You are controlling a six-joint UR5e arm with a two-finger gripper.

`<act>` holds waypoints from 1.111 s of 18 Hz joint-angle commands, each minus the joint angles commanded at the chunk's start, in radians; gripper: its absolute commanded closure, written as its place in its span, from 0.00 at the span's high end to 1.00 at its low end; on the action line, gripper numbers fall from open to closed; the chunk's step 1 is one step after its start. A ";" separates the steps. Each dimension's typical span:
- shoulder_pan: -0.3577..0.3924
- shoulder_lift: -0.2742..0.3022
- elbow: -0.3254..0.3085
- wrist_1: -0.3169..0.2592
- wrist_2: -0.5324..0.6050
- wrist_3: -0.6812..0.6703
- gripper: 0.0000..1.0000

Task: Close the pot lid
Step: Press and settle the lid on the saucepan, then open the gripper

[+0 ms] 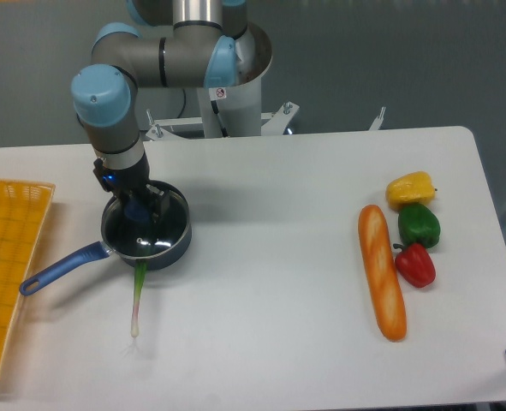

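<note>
— Camera view from above: where's the lid?

— Lying on the pot at the table's left, rim on rim as far as I can judge.

— And the gripper?

— Straight down over the blue knob, fingers either side; clenched or let go, I cannot tell. Vertical suits lowering the lid flat.

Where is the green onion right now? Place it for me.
The green onion lies on the left part of the table, its top in the pot under the lid, right of the pot's blue handle.
</note>
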 joint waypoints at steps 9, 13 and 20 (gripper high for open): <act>0.000 0.002 0.002 0.000 0.000 0.000 0.93; 0.002 0.005 0.003 0.000 0.000 0.000 0.99; 0.003 0.006 0.043 -0.008 0.002 0.008 1.00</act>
